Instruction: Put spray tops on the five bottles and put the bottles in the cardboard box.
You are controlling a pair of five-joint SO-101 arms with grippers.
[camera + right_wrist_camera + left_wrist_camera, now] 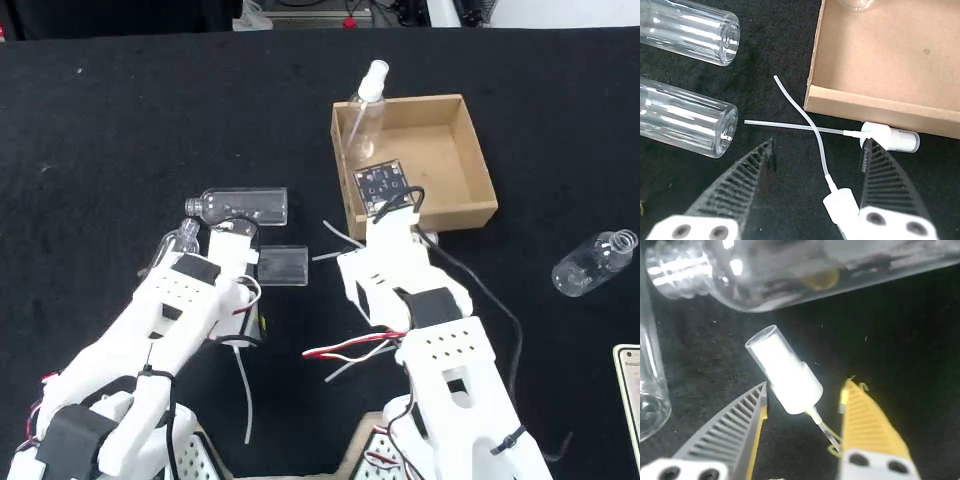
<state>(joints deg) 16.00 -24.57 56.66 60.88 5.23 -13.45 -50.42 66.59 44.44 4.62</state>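
Observation:
My left gripper (805,390) is open, its grey and yellow fingers on either side of a white spray top (785,377) that lies on the black table. A capless clear bottle (805,270) lies just beyond it, also seen as the bottle (240,205) in the high view. My right gripper (817,147) is open over two spray tops with crossed tubes, one (890,137) against the cardboard box (890,55) and one (842,202) by a finger. Two open bottles (690,30) (685,117) lie beside it. In the box (470,165), a bottle with a spray top (365,110) stands in the far left corner.
Another capless bottle (595,262) lies alone at the right of the table. A clear bottle (283,265) lies between the two arms. The white tube (243,390) by the left arm is part of the spray top between the left gripper's fingers. A card (628,385) sits at the right edge.

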